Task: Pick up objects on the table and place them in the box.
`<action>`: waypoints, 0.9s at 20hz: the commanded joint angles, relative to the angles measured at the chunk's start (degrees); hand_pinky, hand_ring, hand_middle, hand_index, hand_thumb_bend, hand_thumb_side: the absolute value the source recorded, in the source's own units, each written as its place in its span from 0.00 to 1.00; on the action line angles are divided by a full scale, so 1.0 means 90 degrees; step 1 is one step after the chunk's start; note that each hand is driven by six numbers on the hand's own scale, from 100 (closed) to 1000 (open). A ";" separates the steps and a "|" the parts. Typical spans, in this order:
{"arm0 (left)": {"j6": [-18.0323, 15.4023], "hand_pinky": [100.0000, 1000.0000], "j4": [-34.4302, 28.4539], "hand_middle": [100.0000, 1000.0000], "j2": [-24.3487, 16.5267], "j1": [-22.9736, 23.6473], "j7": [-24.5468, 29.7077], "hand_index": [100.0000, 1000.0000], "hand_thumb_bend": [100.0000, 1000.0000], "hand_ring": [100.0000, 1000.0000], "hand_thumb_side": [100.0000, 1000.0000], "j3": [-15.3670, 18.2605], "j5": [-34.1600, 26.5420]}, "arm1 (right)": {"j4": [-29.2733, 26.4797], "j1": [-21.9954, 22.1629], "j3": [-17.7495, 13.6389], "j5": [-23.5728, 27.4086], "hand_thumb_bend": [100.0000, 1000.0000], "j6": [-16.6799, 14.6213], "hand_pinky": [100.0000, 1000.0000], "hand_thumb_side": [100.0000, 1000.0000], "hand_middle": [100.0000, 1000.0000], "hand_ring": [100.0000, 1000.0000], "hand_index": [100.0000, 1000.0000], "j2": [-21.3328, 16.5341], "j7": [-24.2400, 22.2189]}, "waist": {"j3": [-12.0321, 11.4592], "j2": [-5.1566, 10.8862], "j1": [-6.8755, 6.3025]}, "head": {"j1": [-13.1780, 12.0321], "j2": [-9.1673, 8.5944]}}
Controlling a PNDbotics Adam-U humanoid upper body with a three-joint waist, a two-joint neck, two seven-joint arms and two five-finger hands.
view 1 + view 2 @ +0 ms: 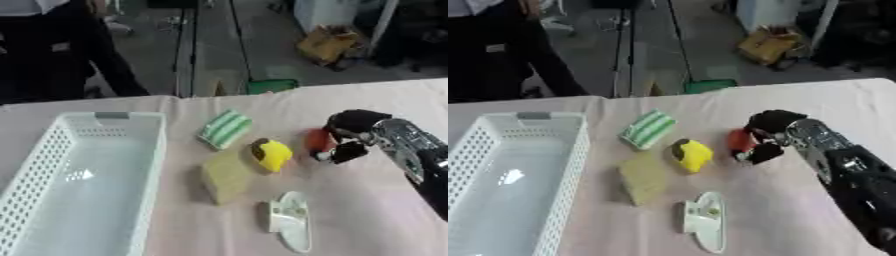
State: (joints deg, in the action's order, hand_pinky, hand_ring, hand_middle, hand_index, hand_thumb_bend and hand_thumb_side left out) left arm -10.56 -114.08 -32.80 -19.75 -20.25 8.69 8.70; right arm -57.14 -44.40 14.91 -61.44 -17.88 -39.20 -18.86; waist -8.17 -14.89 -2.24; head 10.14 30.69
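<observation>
On the pink table, the right hand closes its fingers around a red object, which still seems to rest on the cloth. The grip comes from the right side, probably so the arm can lift it and carry it left to the white box, which looks empty. The forearm enters from the lower right, with the hand bent down at the wrist. A yellow object, a sponge, a striped cloth and a white piece wait nearby. The left hand is not visible.
</observation>
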 commanded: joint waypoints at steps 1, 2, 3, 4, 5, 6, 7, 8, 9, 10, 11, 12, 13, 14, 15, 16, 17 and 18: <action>0.0007 1.00 -0.0057 0.88 -0.0121 -0.0065 0.0001 0.91 0.00 0.96 1.00 0.0054 -0.0003 | -0.0113 -0.0132 -0.0013 0.0022 0.24 0.0004 0.79 0.88 0.36 0.65 0.59 -0.0242 0.0050 | 0.0006 0.0138 0.0018 | -0.0012 -0.0038; 0.0007 1.00 -0.0057 0.88 -0.0122 -0.0065 -0.0003 0.91 0.00 0.96 1.00 0.0056 -0.0004 | -0.0113 -0.0131 -0.0013 0.0018 0.22 0.0006 0.79 0.87 0.35 0.65 0.58 -0.0245 0.0056 | 0.0008 0.0141 0.0020 | -0.0013 -0.0034; 0.0007 1.00 -0.0057 0.88 -0.0123 -0.0064 -0.0006 0.91 0.00 0.96 1.00 0.0057 -0.0005 | -0.0115 -0.0130 -0.0014 0.0014 0.22 0.0010 0.79 0.87 0.35 0.65 0.58 -0.0248 0.0069 | 0.0010 0.0145 0.0022 | -0.0011 -0.0030; 0.0007 1.00 -0.0057 0.88 -0.0123 -0.0062 -0.0008 0.91 0.00 0.96 1.00 0.0057 -0.0007 | -0.0116 -0.0129 -0.0015 0.0011 0.20 0.0014 0.79 0.86 0.34 0.65 0.56 -0.0249 0.0082 | 0.0012 0.0147 0.0024 | -0.0011 -0.0029; 0.0010 1.00 -0.0057 0.88 -0.0120 -0.0058 -0.0008 0.91 0.00 0.96 1.00 0.0057 -0.0007 | -0.0114 -0.0126 -0.0015 0.0012 0.20 0.0017 0.79 0.86 0.34 0.65 0.56 -0.0249 0.0092 | 0.0015 0.0150 0.0025 | -0.0012 -0.0028; 0.0011 1.00 -0.0057 0.88 -0.0118 -0.0056 -0.0008 0.91 0.00 0.96 1.00 0.0057 -0.0007 | -0.0113 -0.0124 -0.0015 0.0013 0.18 0.0020 0.79 0.84 0.33 0.64 0.55 -0.0250 0.0099 | 0.0019 0.0153 0.0026 | -0.0013 -0.0025; 0.0012 1.00 -0.0057 0.88 -0.0117 -0.0056 -0.0010 0.91 0.00 0.96 1.00 0.0058 -0.0009 | -0.0112 -0.0123 -0.0014 0.0015 0.18 0.0022 0.79 0.84 0.33 0.64 0.55 -0.0251 0.0104 | 0.0022 0.0155 0.0027 | -0.0013 -0.0021; 0.0012 1.00 -0.0057 0.88 -0.0117 -0.0057 -0.0012 0.91 0.00 0.96 1.00 0.0059 -0.0011 | -0.0114 -0.0123 -0.0013 0.0016 0.17 0.0024 0.79 0.84 0.32 0.64 0.54 -0.0252 0.0109 | 0.0026 0.0158 0.0027 | -0.0013 -0.0014; 0.0011 1.00 -0.0057 0.88 -0.0118 -0.0058 -0.0014 0.91 0.00 0.96 1.00 0.0059 -0.0012 | -0.0122 -0.0125 -0.0013 0.0022 0.16 0.0027 0.79 0.83 0.32 0.64 0.54 -0.0254 0.0120 | 0.0031 0.0161 0.0028 | -0.0015 -0.0002; 0.0011 1.00 -0.0057 0.88 -0.0119 -0.0059 -0.0014 0.91 0.00 0.96 1.00 0.0059 -0.0014 | -0.0130 -0.0126 -0.0012 0.0028 0.15 0.0032 0.79 0.83 0.31 0.64 0.53 -0.0257 0.0131 | 0.0034 0.0163 0.0029 | -0.0015 0.0005; 0.0011 1.00 -0.0057 0.88 -0.0120 -0.0058 -0.0014 0.91 0.00 0.96 1.00 0.0059 -0.0015 | -0.0139 -0.0126 -0.0010 0.0034 0.15 0.0037 0.79 0.83 0.31 0.64 0.53 -0.0260 0.0140 | 0.0037 0.0165 0.0029 | -0.0017 0.0013; 0.0011 1.00 -0.0057 0.88 -0.0120 -0.0057 -0.0013 0.91 0.00 0.96 1.00 0.0059 -0.0016 | -0.0147 -0.0126 -0.0007 0.0039 0.13 0.0041 0.79 0.82 0.30 0.64 0.52 -0.0263 0.0146 | 0.0039 0.0168 0.0030 | -0.0018 0.0019; 0.0012 1.00 -0.0057 0.88 -0.0122 -0.0054 -0.0015 0.91 0.00 0.96 1.00 0.0061 -0.0018 | -0.0166 -0.0134 0.0001 0.0043 0.12 0.0040 0.79 0.82 0.30 0.63 0.51 -0.0272 0.0152 | 0.0043 0.0176 0.0036 | -0.0020 0.0036; 0.0013 1.00 -0.0057 0.88 -0.0126 -0.0052 -0.0017 0.91 0.00 0.96 1.00 0.0062 -0.0019 | -0.0192 -0.0142 0.0011 0.0050 0.12 0.0038 0.79 0.82 0.29 0.63 0.50 -0.0282 0.0156 | 0.0048 0.0185 0.0040 | -0.0023 0.0050; 0.0011 1.00 -0.0057 0.88 -0.0132 -0.0053 -0.0018 0.91 0.00 0.96 1.00 0.0062 -0.0022 | -0.0228 -0.0152 0.0023 0.0060 0.12 0.0036 0.79 0.82 0.29 0.63 0.50 -0.0294 0.0161 | 0.0053 0.0193 0.0045 | -0.0026 0.0059; 0.0010 1.00 -0.0057 0.88 -0.0135 -0.0053 -0.0019 0.91 0.00 0.96 1.00 0.0063 -0.0024 | -0.0257 -0.0157 0.0032 0.0070 0.11 0.0038 0.79 0.81 0.29 0.63 0.49 -0.0303 0.0163 | 0.0055 0.0198 0.0049 | -0.0028 0.0064; 0.0010 1.00 -0.0057 0.88 -0.0137 -0.0056 -0.0020 0.91 0.00 0.96 1.00 0.0063 -0.0027 | -0.0295 -0.0168 0.0042 0.0083 0.11 0.0041 0.79 0.81 0.28 0.63 0.49 -0.0313 0.0166 | 0.0057 0.0205 0.0054 | -0.0032 0.0069; 0.0010 1.00 -0.0057 0.88 -0.0138 -0.0058 -0.0021 0.91 0.00 0.96 1.00 0.0063 -0.0030 | -0.0327 -0.0174 0.0050 0.0095 0.11 0.0046 0.78 0.81 0.28 0.62 0.49 -0.0322 0.0166 | 0.0058 0.0210 0.0058 | -0.0034 0.0072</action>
State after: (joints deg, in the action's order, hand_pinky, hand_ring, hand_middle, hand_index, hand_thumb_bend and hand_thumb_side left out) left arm -10.55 -114.08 -32.80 -19.74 -20.27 8.69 8.61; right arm -58.56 -44.73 15.60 -61.16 -17.59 -39.64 -17.63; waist -7.71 -14.30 -1.80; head 10.05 31.17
